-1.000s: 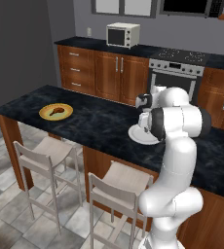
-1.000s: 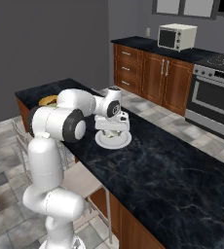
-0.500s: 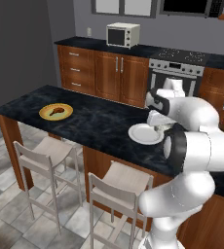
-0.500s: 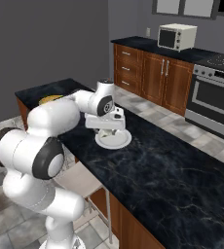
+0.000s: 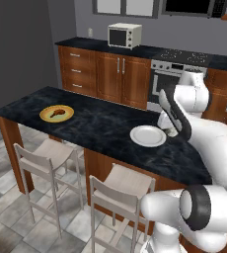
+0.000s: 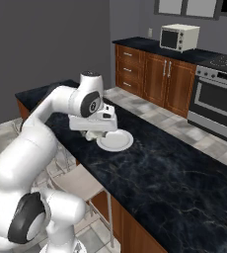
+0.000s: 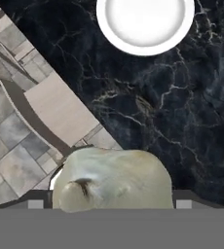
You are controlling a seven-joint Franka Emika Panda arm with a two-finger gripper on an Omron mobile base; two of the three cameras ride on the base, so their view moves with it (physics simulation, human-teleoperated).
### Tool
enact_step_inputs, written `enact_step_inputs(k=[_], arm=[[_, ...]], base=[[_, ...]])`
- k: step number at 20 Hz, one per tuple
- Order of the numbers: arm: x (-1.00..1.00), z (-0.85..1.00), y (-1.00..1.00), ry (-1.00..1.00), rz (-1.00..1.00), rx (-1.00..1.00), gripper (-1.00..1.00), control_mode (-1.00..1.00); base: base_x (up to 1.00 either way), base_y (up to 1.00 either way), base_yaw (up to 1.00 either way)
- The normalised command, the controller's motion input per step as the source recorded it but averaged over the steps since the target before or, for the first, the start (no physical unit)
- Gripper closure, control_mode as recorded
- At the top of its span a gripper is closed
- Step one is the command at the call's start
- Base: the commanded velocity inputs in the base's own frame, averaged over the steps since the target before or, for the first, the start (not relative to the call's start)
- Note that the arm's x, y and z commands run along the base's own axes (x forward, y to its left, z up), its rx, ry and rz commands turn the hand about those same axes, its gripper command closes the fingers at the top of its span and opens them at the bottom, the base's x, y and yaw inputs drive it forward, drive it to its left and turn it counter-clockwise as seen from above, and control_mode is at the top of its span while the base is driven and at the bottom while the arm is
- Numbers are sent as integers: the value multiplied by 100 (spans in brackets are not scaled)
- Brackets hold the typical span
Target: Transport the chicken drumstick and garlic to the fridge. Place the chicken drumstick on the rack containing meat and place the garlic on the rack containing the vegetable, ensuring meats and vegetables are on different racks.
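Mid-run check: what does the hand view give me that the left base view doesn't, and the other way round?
Hand view alone: the garlic seen close up, sitting between the gripper's jaws, above the dark counter.

Left base view alone: the chicken drumstick lying on a yellow plate at the counter's far left end, plus the microwave, the oven and two stools.

Both: the white plate, bare, and the black marble counter it rests on.

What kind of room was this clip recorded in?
A home kitchen, rendered rather than real. A dark marble-look island counter with stools runs across the front; behind it stand wooden cabinets, a steel oven and a small microwave on the back counter.
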Motion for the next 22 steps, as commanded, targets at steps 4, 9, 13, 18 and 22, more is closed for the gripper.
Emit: enact_step_inputs(k=[4,9,13,18,22], arm=[[-100,30,28,-32,0,-3,100,-100],[-80,34,18,-32,0,-2,100,-100],[-43,70,15,1,0,7,100,-100],[-63,69,10,0,0,4,100,-100],[-72,54,0,-1,0,0,100,-100]], base=[[0,0,0],[0,0,0],[0,0,0],[0,0,0],[0,0,0]])
